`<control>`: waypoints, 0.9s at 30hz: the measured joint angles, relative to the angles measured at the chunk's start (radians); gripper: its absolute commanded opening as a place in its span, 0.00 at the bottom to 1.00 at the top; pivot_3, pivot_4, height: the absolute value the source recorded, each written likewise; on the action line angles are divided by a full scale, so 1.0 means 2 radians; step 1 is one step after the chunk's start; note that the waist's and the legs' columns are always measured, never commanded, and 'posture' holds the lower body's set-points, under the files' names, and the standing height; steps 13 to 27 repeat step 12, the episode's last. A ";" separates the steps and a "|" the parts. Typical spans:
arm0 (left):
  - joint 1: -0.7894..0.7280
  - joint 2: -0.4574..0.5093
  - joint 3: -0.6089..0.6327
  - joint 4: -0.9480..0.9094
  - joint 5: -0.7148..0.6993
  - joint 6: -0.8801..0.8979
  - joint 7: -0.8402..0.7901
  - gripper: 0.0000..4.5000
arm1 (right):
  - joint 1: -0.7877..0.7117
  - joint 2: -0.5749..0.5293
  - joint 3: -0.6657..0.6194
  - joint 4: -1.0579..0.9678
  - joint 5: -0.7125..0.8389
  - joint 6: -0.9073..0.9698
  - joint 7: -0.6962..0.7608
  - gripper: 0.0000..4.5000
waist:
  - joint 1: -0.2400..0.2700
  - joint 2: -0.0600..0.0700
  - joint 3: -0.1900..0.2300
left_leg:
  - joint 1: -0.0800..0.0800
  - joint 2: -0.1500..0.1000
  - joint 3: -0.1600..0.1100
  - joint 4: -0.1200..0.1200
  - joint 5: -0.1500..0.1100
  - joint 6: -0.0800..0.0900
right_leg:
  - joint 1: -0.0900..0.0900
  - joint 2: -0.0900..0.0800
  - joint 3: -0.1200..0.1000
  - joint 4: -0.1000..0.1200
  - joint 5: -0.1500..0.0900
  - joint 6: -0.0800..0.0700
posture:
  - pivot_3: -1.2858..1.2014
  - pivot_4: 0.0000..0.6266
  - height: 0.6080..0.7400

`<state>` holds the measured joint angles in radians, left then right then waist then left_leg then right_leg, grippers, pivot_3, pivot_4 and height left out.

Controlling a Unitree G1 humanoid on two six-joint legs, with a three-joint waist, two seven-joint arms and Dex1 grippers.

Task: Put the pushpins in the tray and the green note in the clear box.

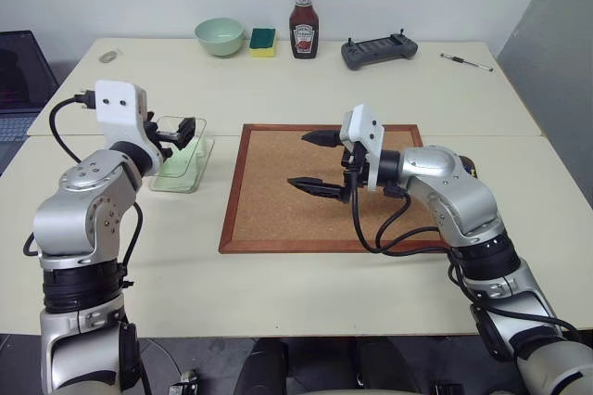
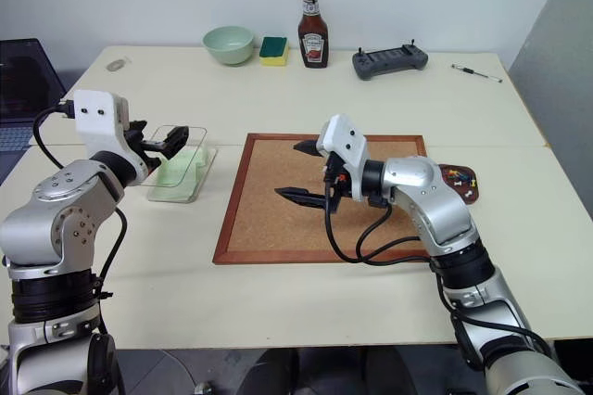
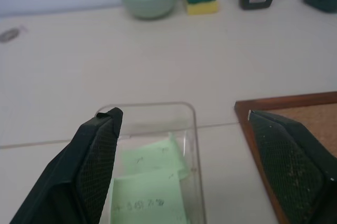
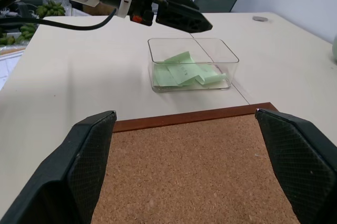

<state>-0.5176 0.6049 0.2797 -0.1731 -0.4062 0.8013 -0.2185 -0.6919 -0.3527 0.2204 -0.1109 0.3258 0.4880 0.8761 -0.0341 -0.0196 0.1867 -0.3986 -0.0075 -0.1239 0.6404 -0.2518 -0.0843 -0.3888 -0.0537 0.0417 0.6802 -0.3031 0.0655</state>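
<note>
The clear box (image 1: 182,165) stands on the table left of the cork board, with pale green note slips (image 3: 150,187) lying inside it. My left gripper (image 3: 182,116) hovers just above the box's far end, open, with nothing between its fingers. Over the cork board my right gripper (image 1: 301,160) points toward the box, open and empty. The small dark reddish tray (image 2: 460,180) sits right of the board, behind my right forearm, with several coloured pushpins (image 2: 459,175) in it. In the right wrist view the green note (image 4: 184,71) shows through the box wall (image 4: 192,63).
A wood-framed cork board (image 1: 269,200) lies at the table's centre. Along the far edge stand a pale green bowl (image 1: 220,36), a green-and-yellow sponge (image 1: 263,41), a ketchup bottle (image 1: 304,29), a dark controller (image 1: 378,50) and a pen (image 1: 466,62). A laptop (image 1: 14,80) sits far left.
</note>
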 measured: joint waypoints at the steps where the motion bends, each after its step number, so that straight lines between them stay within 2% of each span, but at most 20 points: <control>1: 0.002 -0.005 -0.004 -0.010 0.000 0.003 0.001 0.89 | 0.008 -0.001 -0.008 -0.002 0.002 0.000 -0.005 1.00 | 0.001 0.000 0.000 | 0.000 0.000 0.000 0.000 0.000 0.000 | 0.000 0.000 0.000 0.000 0.000 0.000 | 0.52 0.24 1.00; 7: 0.076 -0.031 -0.042 -0.081 0.004 -0.036 -0.026 0.89 | 0.104 -0.036 -0.056 -0.020 0.004 0.001 -0.029 1.00 | 0.001 0.000 0.000 | 0.000 0.000 0.000 0.000 0.000 0.000 | 0.000 0.000 0.000 0.000 0.000 0.000 | 0.52 0.24 1.00; 12: 0.121 -0.050 -0.052 -0.105 0.003 -0.062 -0.049 0.89 | 0.147 -0.037 -0.094 -0.029 -0.005 -0.013 -0.077 1.00 | -0.003 0.000 0.000 | 0.000 0.000 0.001 0.000 -0.001 0.002 | 0.000 0.000 0.001 0.001 0.000 0.000 | 0.52 0.24 1.00; 27: 0.121 -0.050 -0.052 -0.105 0.003 -0.062 -0.049 0.89 | 0.147 -0.037 -0.094 -0.029 -0.005 -0.013 -0.077 1.00 | -0.003 0.000 0.000 | 0.000 0.000 0.001 0.000 -0.001 0.002 | 0.000 0.000 0.001 0.001 0.000 0.000 | 0.52 0.24 1.00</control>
